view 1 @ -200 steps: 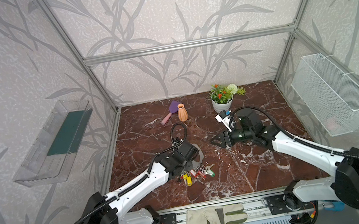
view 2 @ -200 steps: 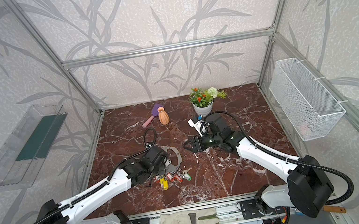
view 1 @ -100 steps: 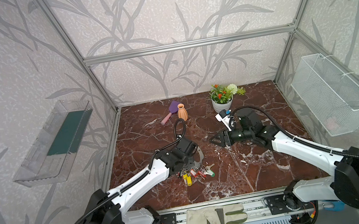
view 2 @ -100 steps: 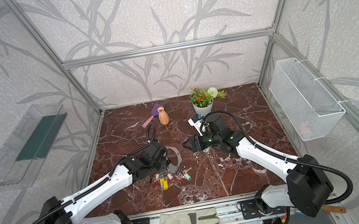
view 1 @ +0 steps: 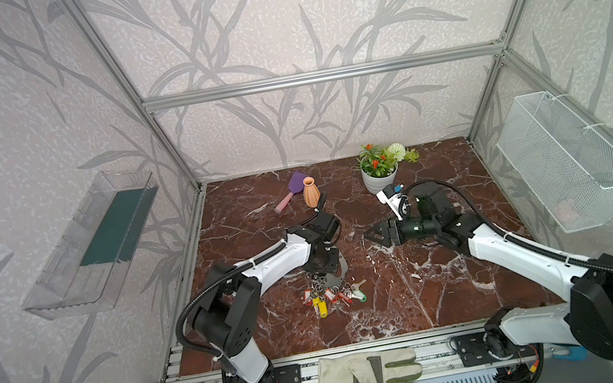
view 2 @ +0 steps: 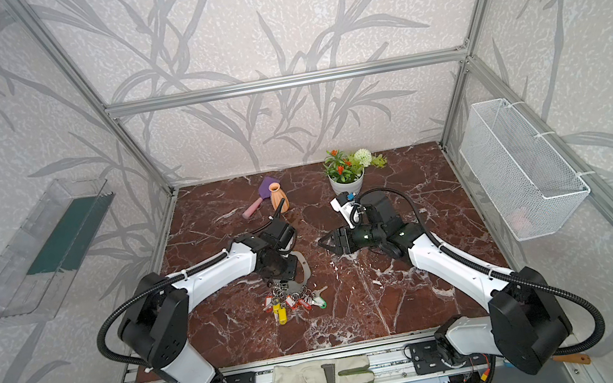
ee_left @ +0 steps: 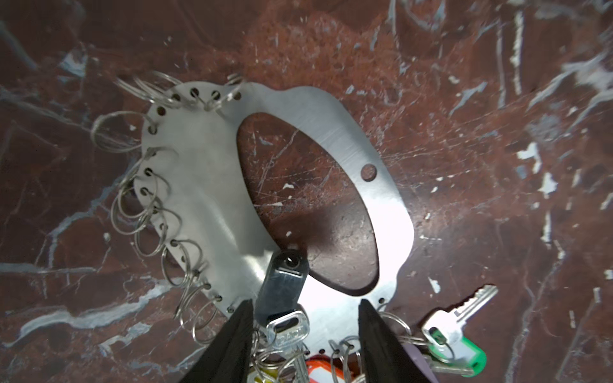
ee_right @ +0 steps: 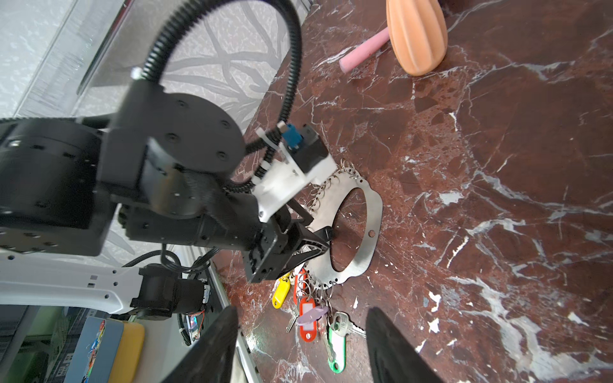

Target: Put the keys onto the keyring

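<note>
Left wrist view puts the left gripper right over the near end of the keyring. Its two black fingers stand apart and are clamped on nothing. Between them a dark glossy tag lies flat on the plate, its tip at the rim of the big oval hole; whether the nearer finger touches it I cannot tell. From the claw the plate stretches away along its long axis, slanting a little off the claw's own line, with bare split rings fringing one long edge. The keys lie bunched at the end under and behind the fingertips, towards the robot's base in both top views, and a green-tagged key is splayed just outside one finger. The right gripper, its jaws likewise apart and empty, is out over the marble tabletop, well apart from the plate and pointing towards it. The left arm is far nearer, so I judge the next pick among the keys falls to it, with a short draw back towards the bunch.
</note>
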### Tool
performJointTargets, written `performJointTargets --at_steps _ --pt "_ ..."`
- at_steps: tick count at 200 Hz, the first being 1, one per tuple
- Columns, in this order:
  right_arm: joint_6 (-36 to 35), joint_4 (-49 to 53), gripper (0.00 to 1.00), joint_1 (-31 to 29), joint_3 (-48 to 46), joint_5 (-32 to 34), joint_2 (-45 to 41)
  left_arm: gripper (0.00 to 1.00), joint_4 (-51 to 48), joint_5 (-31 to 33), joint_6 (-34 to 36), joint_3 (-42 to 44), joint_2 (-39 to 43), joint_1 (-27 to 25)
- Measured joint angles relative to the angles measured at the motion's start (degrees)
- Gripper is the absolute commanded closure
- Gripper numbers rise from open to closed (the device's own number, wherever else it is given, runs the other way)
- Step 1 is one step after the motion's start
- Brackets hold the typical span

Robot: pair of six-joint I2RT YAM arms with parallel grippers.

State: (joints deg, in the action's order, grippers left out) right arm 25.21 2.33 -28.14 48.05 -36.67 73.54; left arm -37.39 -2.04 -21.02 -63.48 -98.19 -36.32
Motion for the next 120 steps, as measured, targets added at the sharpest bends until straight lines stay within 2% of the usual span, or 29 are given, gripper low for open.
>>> performJointTargets --at_steps 14,30,54,83,94,120 --pt "0.0 0.3 0.31 0.0 0.0 -0.4 -0.4 0.48 -0.5 0.1 1.6 -0.5 -1.8 0.3" --pt "0.1 0.8 0.2 0.0 0.0 -0.7 -0.9 0.48 -0.8 0.3 2.7 -1.1 -3.7 0.6" --pt "-0.2 1.3 0.18 0.0 0.0 -0.9 -1.8 0.49 -0.9 0.7 3.5 -1.3 -5.6 0.8" --pt "0.0 1.9 0.08 0.0 0.0 -0.9 -2.6 0.56 -0.7 0.6 3.5 -1.3 -5.7 0.9" --pt "0.1 1.9 0.0 0.0 0.0 -1.0 -2.7 0.58 -0.7 0.5 3.5 -1.3 -5.7 1.0" --pt "0.3 2.0 0.01 0.0 0.0 -1.1 -2.8 0.65 -0.3 0.5 3.5 -0.7 -5.3 1.0"
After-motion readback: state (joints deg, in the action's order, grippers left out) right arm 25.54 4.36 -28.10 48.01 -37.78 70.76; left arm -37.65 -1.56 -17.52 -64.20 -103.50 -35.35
